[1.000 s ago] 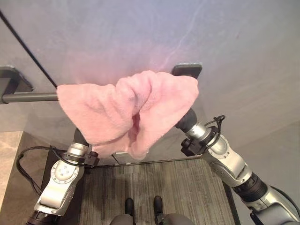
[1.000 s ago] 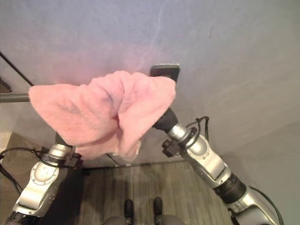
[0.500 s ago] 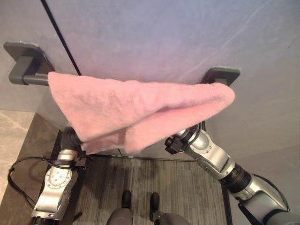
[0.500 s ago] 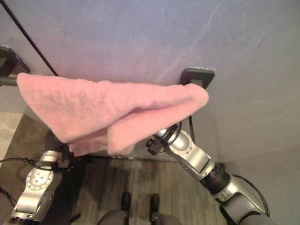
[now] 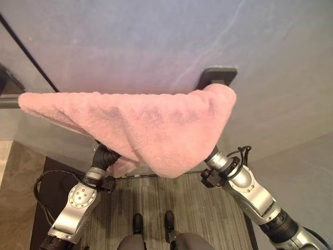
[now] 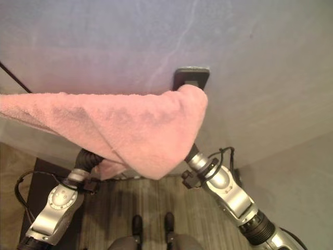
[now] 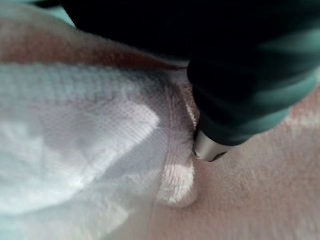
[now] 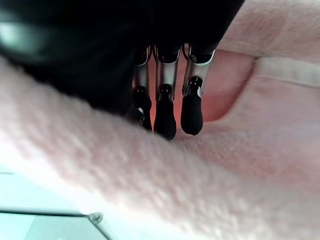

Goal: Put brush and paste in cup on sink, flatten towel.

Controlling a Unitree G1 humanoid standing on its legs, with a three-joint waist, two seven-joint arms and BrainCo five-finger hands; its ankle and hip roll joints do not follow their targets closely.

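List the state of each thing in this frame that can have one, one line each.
Pink towel: draped over the bar, spread along it, lower edge hanging uneven with a fold on the left.
Towel bar: wall-mounted, mostly covered by the towel.
Left hand: under the towel, against the cloth; fingers hidden.
Right hand: under the towel, fingers straight, tips touching the cloth.

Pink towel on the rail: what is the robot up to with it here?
The robot is working on the pink towel draped over the dark wall rail. Both arms reach up under the cloth. In the right wrist view, the right hand has straight fingers resting against the fabric. The left hand is buried in the folds. The towel spreads along the rail to the bracket but hangs unevenly, dipping to a point in the middle, not yet flat.
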